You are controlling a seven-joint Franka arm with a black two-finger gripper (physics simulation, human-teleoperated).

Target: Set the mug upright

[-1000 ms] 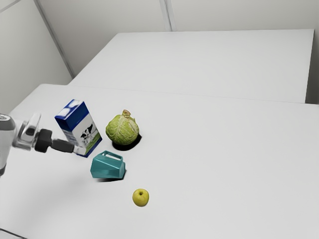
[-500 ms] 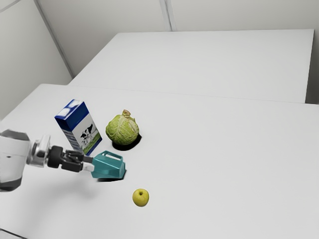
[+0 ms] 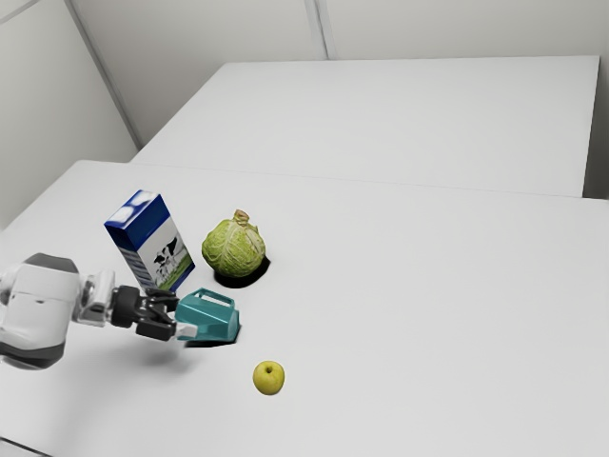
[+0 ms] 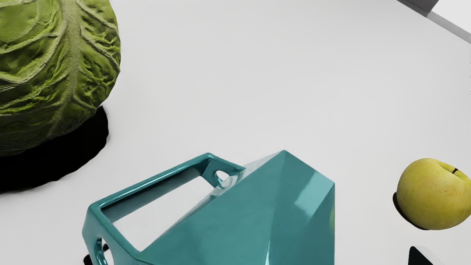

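In the exterior view my gripper (image 3: 182,316) is at the mug's end nearest the arm, its two fingers apart. The teal faceted mug (image 3: 214,322) lies on its side on the table with the handle upward. From the wrist view, the mug (image 4: 235,224) reaches in between the fingertips of my open gripper (image 4: 255,257). A clear gap separates one fingertip (image 4: 421,257) from the mug's body; the other tip is partly hidden behind the handle. The mug's lower part is out of the wrist view.
A green cabbage (image 3: 234,248) stands close to the mug on its handle side, and a blue and white milk carton (image 3: 154,246) is beside the hand. The yellow apple (image 3: 269,378) rests on the white table (image 3: 409,314), on the mug's other side.
My hand has come down from beside the carton to the mug and has turned, so both fingers now appear separately in the exterior view. The mug has stayed put.
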